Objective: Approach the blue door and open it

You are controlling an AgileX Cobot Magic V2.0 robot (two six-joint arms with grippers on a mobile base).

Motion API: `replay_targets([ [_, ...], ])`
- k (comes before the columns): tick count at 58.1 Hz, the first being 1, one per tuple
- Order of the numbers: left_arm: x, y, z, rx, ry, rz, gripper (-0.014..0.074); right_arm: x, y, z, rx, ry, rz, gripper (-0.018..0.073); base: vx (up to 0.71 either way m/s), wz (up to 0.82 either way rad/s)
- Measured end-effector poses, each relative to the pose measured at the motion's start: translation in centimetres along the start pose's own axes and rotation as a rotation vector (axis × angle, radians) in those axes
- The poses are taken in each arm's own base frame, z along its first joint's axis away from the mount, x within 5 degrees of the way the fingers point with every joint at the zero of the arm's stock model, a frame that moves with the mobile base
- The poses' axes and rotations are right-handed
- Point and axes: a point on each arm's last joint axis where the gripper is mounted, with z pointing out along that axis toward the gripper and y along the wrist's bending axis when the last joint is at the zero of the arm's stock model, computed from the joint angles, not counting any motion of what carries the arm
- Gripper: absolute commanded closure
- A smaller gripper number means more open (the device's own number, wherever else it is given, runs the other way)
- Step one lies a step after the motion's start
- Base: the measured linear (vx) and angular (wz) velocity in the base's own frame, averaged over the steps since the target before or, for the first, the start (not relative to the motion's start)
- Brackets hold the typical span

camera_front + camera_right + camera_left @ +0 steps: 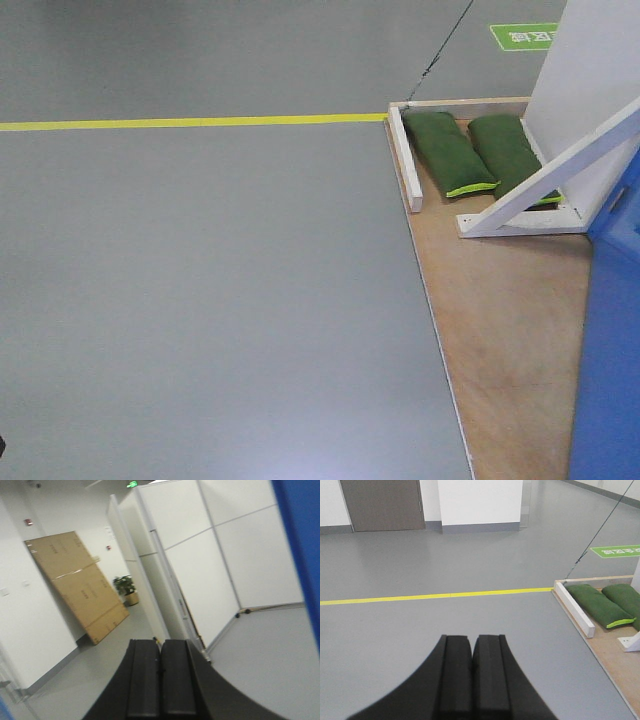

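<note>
Grey floor (200, 300) ahead, blue door (610, 350) at far right edge beside plywood base (500, 320). Left gripper (472, 645), right gripper (161, 647) both closed, empty. I'd turn rig right, square up to door; handle unseen.

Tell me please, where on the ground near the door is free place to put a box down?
The gray floor is bare before the yellow line, left of the wooden board. The board is bare in front of the white brace, left of the blue door. Its far corner is crowded: two green sandbags lie there by the brace.
</note>
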Motion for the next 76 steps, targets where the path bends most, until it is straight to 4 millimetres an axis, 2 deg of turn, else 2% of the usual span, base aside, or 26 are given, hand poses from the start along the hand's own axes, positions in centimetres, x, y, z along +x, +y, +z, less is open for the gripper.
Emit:
replay_targets([
  [18, 0.0, 0.0, 0.0, 0.0, 0.0, 0.0, 0.0524, -0.6, 6.0, -3.7, -0.199, 0.045, 0.002, 0.0547, 0.0, 0.0],
  [43, 0.0, 0.0, 0.0, 0.0, 0.0, 0.0, 0.0524, 0.4, 14.5, -8.9, -0.551, 0.14, 0.008, 0.0547, 0.0, 0.0],
  [67, 0.0, 0.0, 0.0, 0.0, 0.0, 0.0, 0.0524, 2.2, 21.7, -14.8, -0.907, 0.256, 0.062, 0.0547, 0.0, 0.0],
  [76, 0.0, 0.0, 0.0, 0.0, 0.0, 0.0, 0.0524, 3.8, 24.0, -16.0, -0.99, 0.313, 0.066, 0.0547, 0.0, 0.0],
])
